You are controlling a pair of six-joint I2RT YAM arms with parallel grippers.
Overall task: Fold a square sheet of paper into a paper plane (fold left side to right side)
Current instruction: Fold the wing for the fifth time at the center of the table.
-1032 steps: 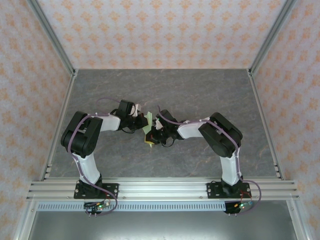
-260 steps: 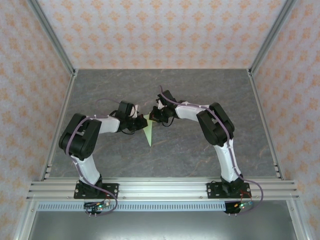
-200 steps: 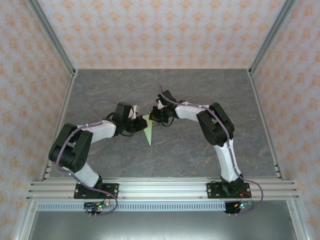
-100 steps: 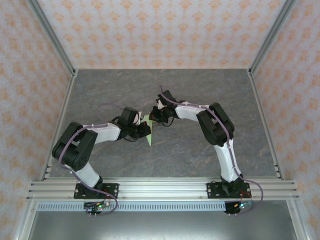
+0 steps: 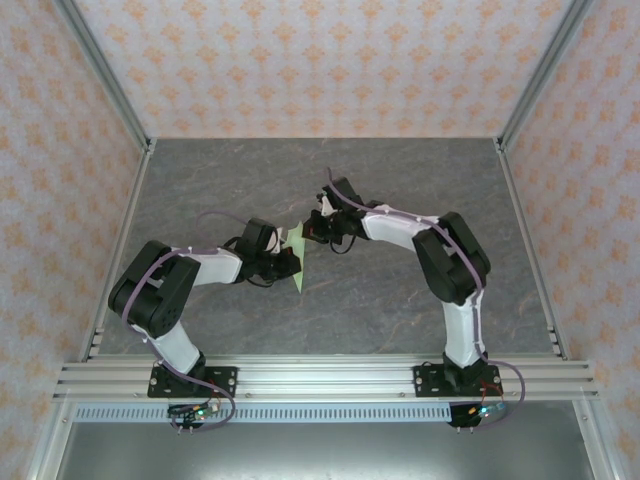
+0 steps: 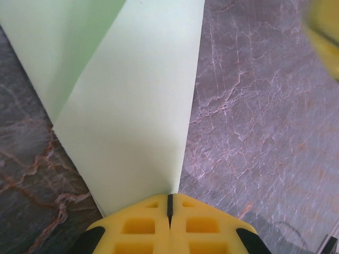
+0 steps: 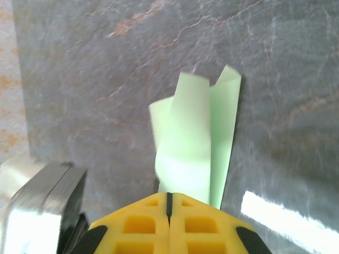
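Paper plane (image 5: pixel 297 262) sits mid-tabletop (image 5: pixel 400 180), betw. the two arms. It's already a narrow dart: long axis runs far-to-near in the top view, pointed tip twd the arm bases, wide end away.

Left claw (image 5: pixel 284 264) comes in from the plane's left flank, abt mid-length, square to the axis. Jaws are together; in the left wrist view the paper's near corner meets the seam of the yellow fingertips (image 6: pixel 137 227), w/ the flap running straight away from them. Can't tell if it pinches that corner or just presses on it.

Right claw (image 5: pixel 316 230) is at the far, wide end, jaws shut but raised off the tabletop and moving. In its wrist view the layers fan out ahead of the tips, lifted off the stone.

Judgement: left arm is nearer the long edge, so anchoring falls to it, w/ the right doing the crease passes.
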